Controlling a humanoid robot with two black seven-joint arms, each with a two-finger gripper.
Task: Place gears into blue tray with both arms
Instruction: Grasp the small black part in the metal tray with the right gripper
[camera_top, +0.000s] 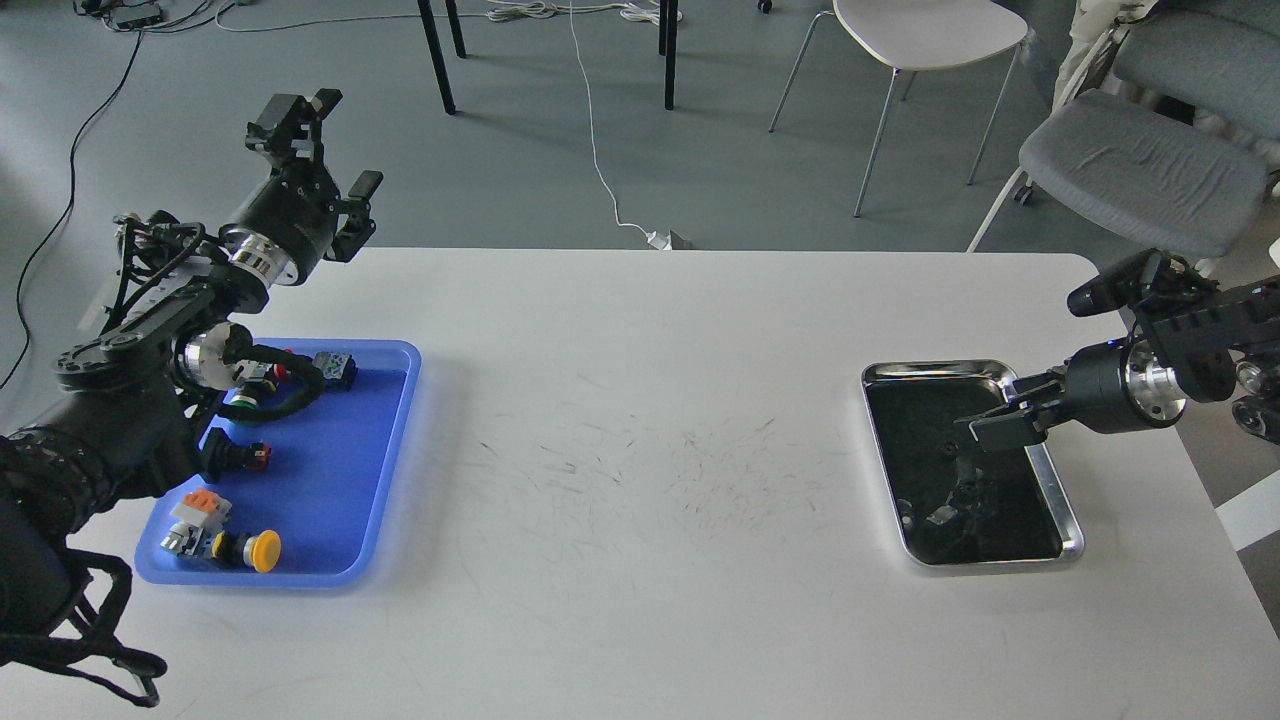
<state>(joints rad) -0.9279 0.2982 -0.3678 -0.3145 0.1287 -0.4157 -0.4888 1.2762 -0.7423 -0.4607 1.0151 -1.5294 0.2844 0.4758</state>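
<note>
The blue tray lies at the table's left and holds several coloured push-button switches. No gear shows in it. My left gripper is raised beyond the tray's far edge, over the table's back left corner, open and empty. My right gripper reaches in from the right and points down-left over the steel tray. Its two fingers look parted, with nothing visible between them. A tiny dark gear is barely discernible on that tray's dark, reflective floor, just left of the fingertips.
The white table carries faint scuff marks in its middle, between the two trays. Behind the table are chairs, table legs and cables on the floor. My left arm's elbow and cables overhang the blue tray's far left part.
</note>
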